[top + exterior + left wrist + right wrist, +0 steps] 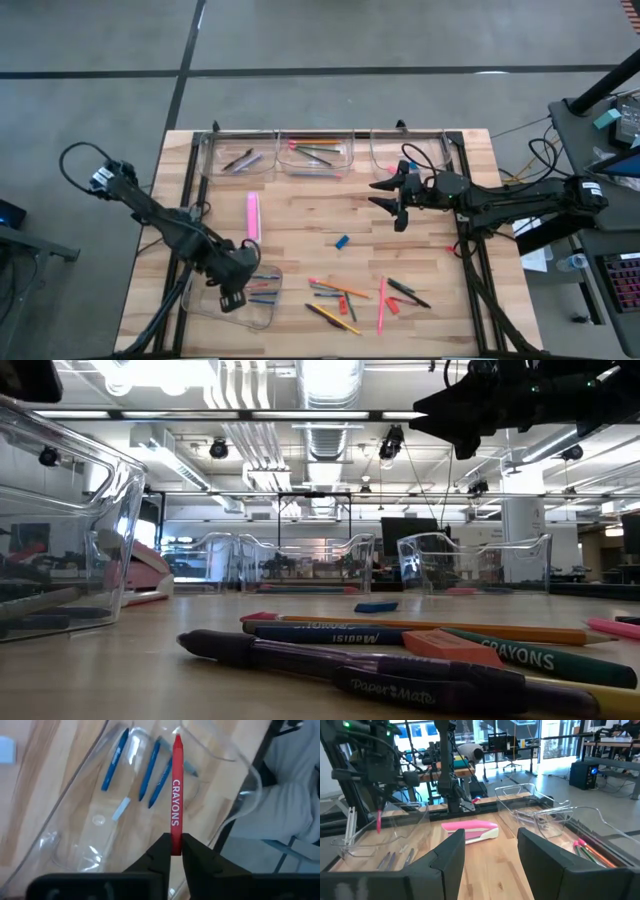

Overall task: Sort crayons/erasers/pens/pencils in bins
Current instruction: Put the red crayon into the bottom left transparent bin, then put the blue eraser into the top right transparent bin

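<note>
Wood-slat table (pixel 300 225); left gripper (pixel 175 851) pinching red crayon (pixel 176 790); right gripper (pixel 490 847) spread

Left claw (pixel 172 851) pinched tight; right claw (pixel 388 193) agape, aloft.

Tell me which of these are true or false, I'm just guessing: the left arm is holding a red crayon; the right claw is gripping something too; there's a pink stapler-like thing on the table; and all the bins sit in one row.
1. The left gripper holds a red crayon. True: its fingers are shut on the crayon's lower end, above a bin with blue sticks in it.
2. The right gripper is gripping something. False: it is open and empty, above the table near the far bins.
3. A pink stapler-like object lies on the table. True: it rests on bare wood between the bins.
4. All bins sit in one row. False: three line the far edge; the fourth is near the left arm.
</note>
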### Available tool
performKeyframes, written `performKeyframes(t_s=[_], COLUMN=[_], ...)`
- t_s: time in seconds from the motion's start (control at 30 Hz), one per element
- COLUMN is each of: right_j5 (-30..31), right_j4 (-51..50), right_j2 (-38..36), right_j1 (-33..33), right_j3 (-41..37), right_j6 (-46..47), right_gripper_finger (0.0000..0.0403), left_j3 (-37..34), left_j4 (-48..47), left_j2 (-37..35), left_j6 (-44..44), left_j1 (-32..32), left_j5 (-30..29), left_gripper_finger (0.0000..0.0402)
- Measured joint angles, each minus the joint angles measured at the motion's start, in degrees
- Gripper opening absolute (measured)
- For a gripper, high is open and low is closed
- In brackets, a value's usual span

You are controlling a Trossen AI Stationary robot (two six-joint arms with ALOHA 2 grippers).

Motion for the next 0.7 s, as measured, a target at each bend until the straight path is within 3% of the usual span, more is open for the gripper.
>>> performKeyframes(t_s=[0.27, 0.7], right_j5=[0.00, 0.00], right_j4=[0.13, 0.09], right_j2=[0.17, 0.17], right_j1=[0.00, 0.00], right_j3=[0.00, 0.00], right_j6=[0.44, 0.44], right_gripper_finger=[0.0171, 0.0171], left_j3=[-0.99, -1.01], left_j4=[-0.02, 0.94], left_j2=[0.45, 0.62], left_j6=[-0.78, -0.98], left_j1=[0.17, 0.35], left_j5=[-2.61, -3.82], left_gripper_finger=[0.0098, 0.0102])
